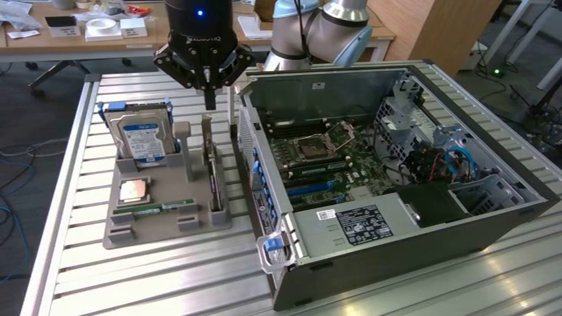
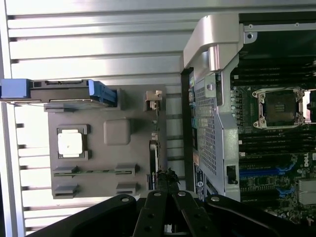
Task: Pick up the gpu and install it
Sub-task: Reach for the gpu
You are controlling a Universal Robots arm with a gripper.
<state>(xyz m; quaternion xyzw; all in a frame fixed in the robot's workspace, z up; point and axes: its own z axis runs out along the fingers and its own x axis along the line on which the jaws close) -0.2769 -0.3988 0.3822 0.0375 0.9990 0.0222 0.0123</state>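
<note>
Exterior view: slim black fingers (image 1: 209, 97) pinched closed above thin edge-up gpu (image 1: 214, 178) in grey slotted holder (image 1: 162, 230).

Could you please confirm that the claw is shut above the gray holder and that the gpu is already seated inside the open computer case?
Not quite. The gpu is not inside the computer case; it stands on edge in the gray holder beside the case, as the exterior view shows. The rest holds: the claw is shut above the gray holder.
</note>
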